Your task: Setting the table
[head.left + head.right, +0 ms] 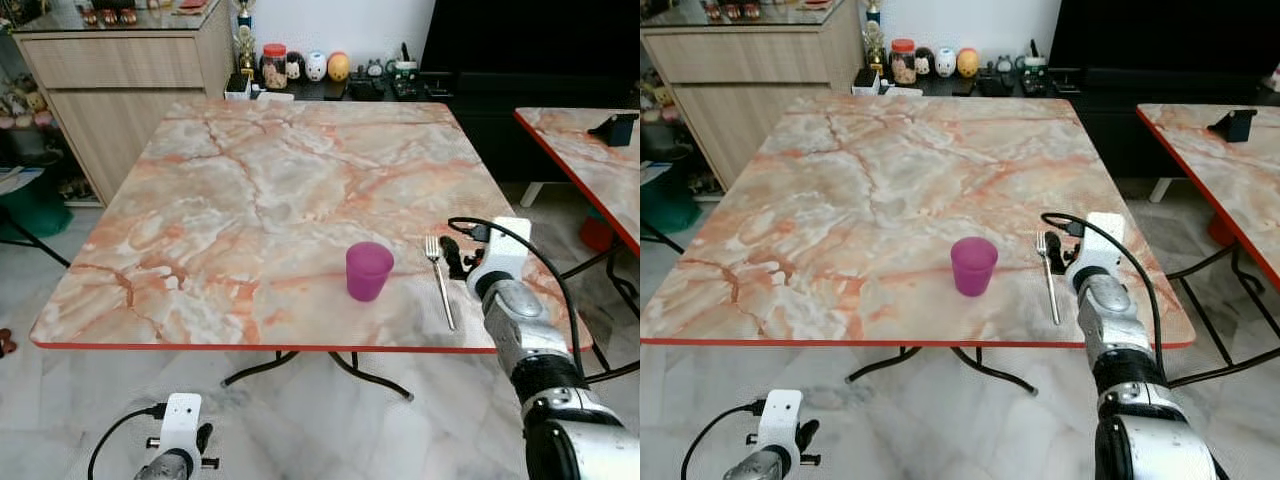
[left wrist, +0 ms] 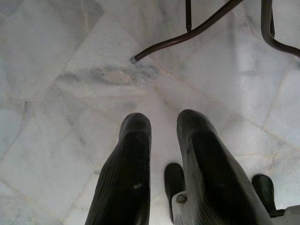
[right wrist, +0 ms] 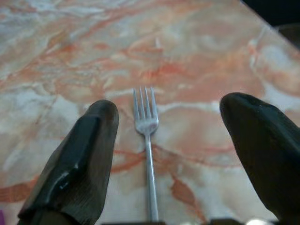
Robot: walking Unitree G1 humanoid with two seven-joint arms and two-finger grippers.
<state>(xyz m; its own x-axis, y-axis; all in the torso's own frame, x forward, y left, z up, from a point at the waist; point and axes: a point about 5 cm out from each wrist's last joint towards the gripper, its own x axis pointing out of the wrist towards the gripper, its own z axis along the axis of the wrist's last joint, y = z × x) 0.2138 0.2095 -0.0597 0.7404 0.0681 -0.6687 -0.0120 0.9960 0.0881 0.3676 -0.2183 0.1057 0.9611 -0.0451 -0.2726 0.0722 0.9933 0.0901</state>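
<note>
Two things lie on the marble surface (image 1: 250, 190), both near its front edge: a purple cup (image 1: 368, 270) standing upright, and a fork (image 1: 439, 280) to the right of the cup, apart from it. The fork lies flat with its tines pointing away from the robot and its handle toward the front edge.

The right pincer (image 3: 168, 136) hovers low over the surface just right of the cup, at the fork. Its fingers (image 3: 79, 154) are spread wide apart, and in the right wrist view the fork lies between them, closer to one finger than the other, with neither finger touching it. In the head views the black fingers sit beside the fork's right side, about level with its tines, while the white wrist housing and its cable stand further right of the cup.

The left pincer (image 1: 204, 440) hangs below the front edge, left of the cup, over the pale tiled floor (image 2: 70, 93). Its fingers are slightly apart and hold nothing. A dark curved leg (image 2: 187, 33) of the surface's frame rests on the floor beyond them.
</note>
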